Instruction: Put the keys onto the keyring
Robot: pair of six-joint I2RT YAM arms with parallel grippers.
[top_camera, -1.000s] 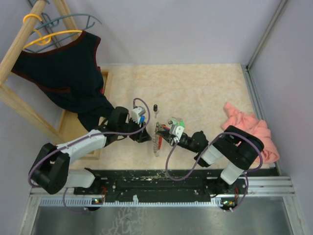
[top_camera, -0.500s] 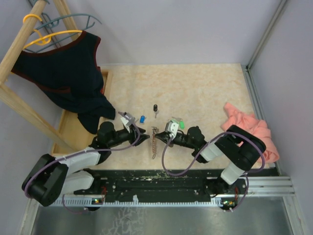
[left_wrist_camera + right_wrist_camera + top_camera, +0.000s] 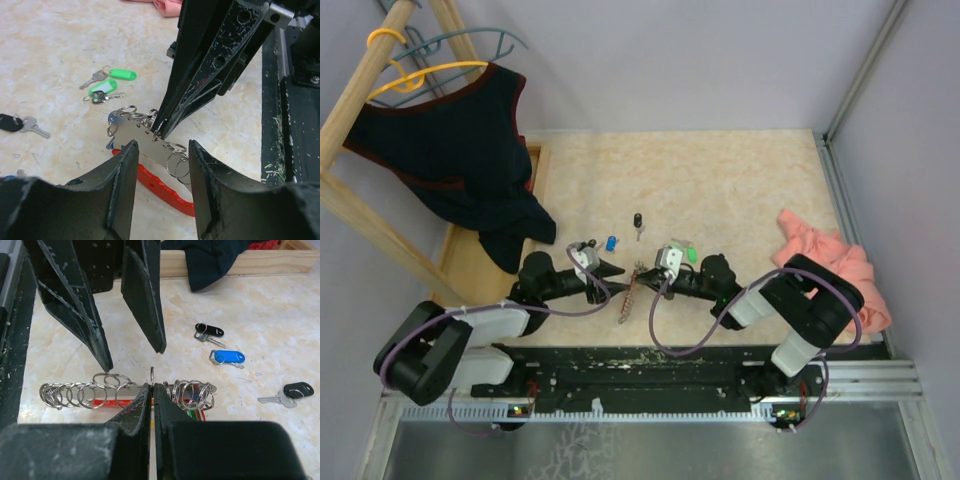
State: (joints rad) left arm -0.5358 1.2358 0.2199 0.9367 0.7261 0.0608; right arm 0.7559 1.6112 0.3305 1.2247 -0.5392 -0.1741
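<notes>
The keyring (image 3: pixel 626 300) lies between both arms near the front edge, a grey strip (image 3: pixel 135 137) hung with split rings over a red band (image 3: pixel 167 189). My right gripper (image 3: pixel 152 386) is shut on one upright split ring (image 3: pixel 151 373) of it. Several more rings (image 3: pixel 80 390) hang along the strip. My left gripper (image 3: pixel 161 147) is open, both fingers to the left of the strip, apparently not touching it. Loose keys lie beyond: a blue one (image 3: pixel 227 357), black ones (image 3: pixel 210 331) (image 3: pixel 295 390) and two green ones (image 3: pixel 122 75) (image 3: pixel 102 88).
A pink cloth (image 3: pixel 830 265) lies at the right. A wooden rack with a dark garment (image 3: pixel 460 150) and hangers (image 3: pixel 430 60) stands at the left, with a wooden tray (image 3: pixel 535 175) beside it. A black rail (image 3: pixel 640 365) runs along the near edge.
My left wrist has turned, so its gripper now points level at the keyring with its jaws slightly narrower. The keyring's near end has swung left. The right gripper stays shut.
</notes>
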